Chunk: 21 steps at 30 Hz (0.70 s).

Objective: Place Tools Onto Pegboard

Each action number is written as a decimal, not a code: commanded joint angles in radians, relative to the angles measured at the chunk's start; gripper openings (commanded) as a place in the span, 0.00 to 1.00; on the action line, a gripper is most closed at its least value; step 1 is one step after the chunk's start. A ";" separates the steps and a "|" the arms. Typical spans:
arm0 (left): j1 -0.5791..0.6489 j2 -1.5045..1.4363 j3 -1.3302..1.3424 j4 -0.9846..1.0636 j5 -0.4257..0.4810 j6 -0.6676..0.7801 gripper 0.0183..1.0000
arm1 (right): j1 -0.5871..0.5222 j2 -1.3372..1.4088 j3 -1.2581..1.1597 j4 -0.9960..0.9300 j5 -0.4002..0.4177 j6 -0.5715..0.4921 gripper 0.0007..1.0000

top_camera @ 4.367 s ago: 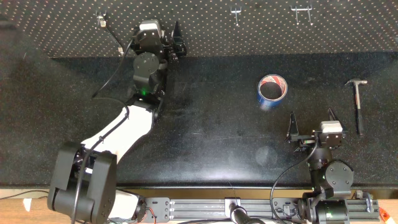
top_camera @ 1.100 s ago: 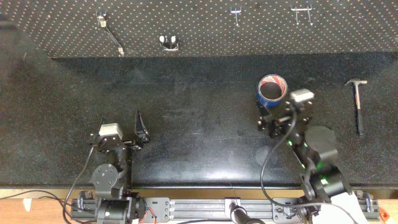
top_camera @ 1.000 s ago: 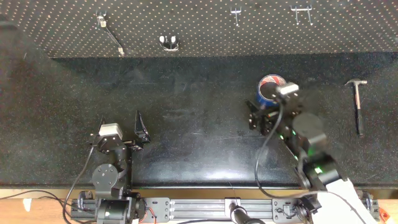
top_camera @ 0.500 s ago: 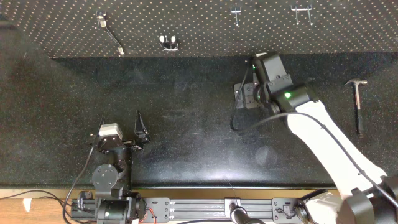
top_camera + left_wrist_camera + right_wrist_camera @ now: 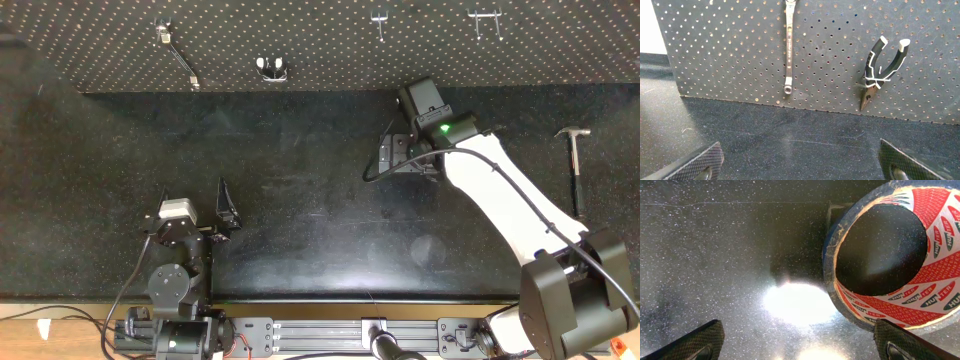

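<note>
Top view, pegboard (image 5: pixel 320 45): upright along the far edge of the black worktop (image 5: pixel 300 220).
Top view, wrench (image 5: pixel 178 55) and pliers (image 5: pixel 270 68): hung on the board's left part, so judged done.
Top view, free hooks (image 5: pixel 379 20): bare, to the right of the pliers, likely kept for what remains.
Top view, hammer (image 5: pixel 575 170): flat on the worktop at far right, head toward the board, handle end close beside the right arm.
Top view, right arm (image 5: pixel 500 195): stretched up and across toward the middle, wrist near the board.
Top view, left arm (image 5: pixel 172 250): folded low by its base, clear of the other's reach.
Left wrist view, left gripper (image 5: pixel 800 167): fingers wide apart, nothing between, facing the board. Wrench hanging straight down from a peg; pliers handles up, nose down.
Right wrist view, right gripper (image 5: pixel 802 345): fingers spread wide, empty, looking straight down.
Right wrist view, tape roll (image 5: pixel 920 277): flat on the worktop, hole upward, beneath the gripper but offset toward one finger.
Next move, as a judgement: sideways shift to straddle one wall of the roll, leaving the hole free for a hook.
</note>
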 commanded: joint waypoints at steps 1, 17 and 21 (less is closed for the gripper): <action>0.004 -0.008 -0.002 -0.008 0.010 0.013 1.00 | -0.004 0.040 0.004 0.001 0.055 -0.030 0.98; 0.004 -0.008 -0.002 -0.008 0.010 0.013 1.00 | -0.004 0.040 0.153 -0.142 0.137 -0.084 0.98; 0.004 -0.008 -0.002 -0.008 0.010 0.013 1.00 | -0.004 0.051 0.161 -0.116 0.156 -0.124 0.97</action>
